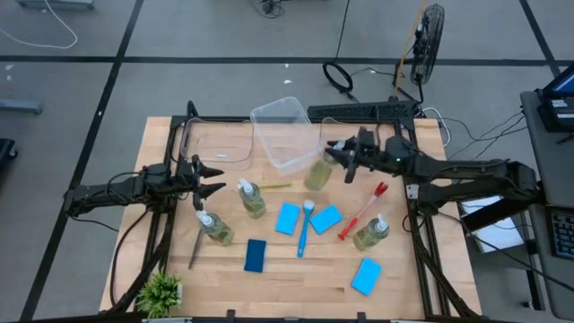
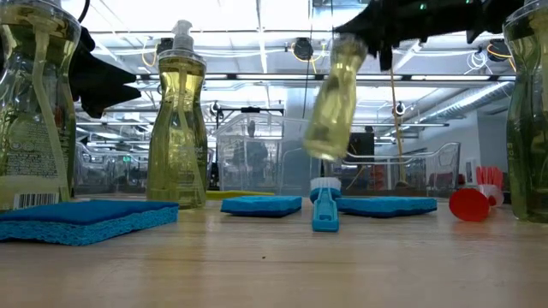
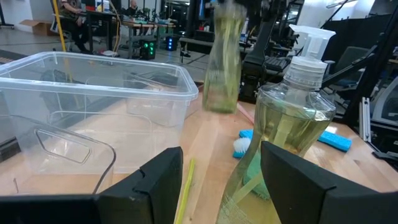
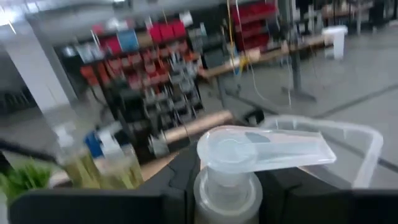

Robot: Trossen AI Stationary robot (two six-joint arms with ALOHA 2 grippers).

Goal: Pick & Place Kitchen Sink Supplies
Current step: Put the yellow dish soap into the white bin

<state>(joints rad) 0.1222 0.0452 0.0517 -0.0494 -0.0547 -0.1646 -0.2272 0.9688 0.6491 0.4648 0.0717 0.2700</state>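
- Right end effector (image 1: pixel 345 154) is clamped on the neck of a soap bottle (image 1: pixel 319 173), just under its white pump top (image 4: pixel 264 149). Bottle hangs tilted, clear of the surface (image 1: pixel 269 287), by the near corner of the clear bin (image 1: pixel 285 135).
- Low view: same bottle (image 2: pixel 334 98) hangs in the air, leaning, w/ nothing under it.
- Left end effector (image 1: pixel 213 177) hovers at the surface's left side, fingers (image 3: pixel 297 177) about half apart, holding nothing. A 2nd bottle (image 1: pixel 250 197) stands just in front of them.
- 3rd bottle (image 1: pixel 213 226) stands upright, left-centre; 4th bottle (image 1: pixel 371 231) on the right side.
- Sponges: two light blue (image 1: pixel 287 218) (image 1: pixel 326 218) at centre, either side of the blue brush (image 1: pixel 305 229); dark blue one (image 1: pixel 256 255) nearer the front edge; 4th sponge (image 1: pixel 366 275) front right.
- Red brush (image 1: pixel 363 211) lies diagonal betw the centre sponges and the 4th bottle.
- Dark brush (image 1: pixel 195 248) lies by the 3rd bottle; thin green brush (image 1: pixel 273 187) beside the 2nd.
- Second clear bin (image 1: pixel 220 144) at back left; potted plant (image 1: pixel 160 293) at front-left corner.
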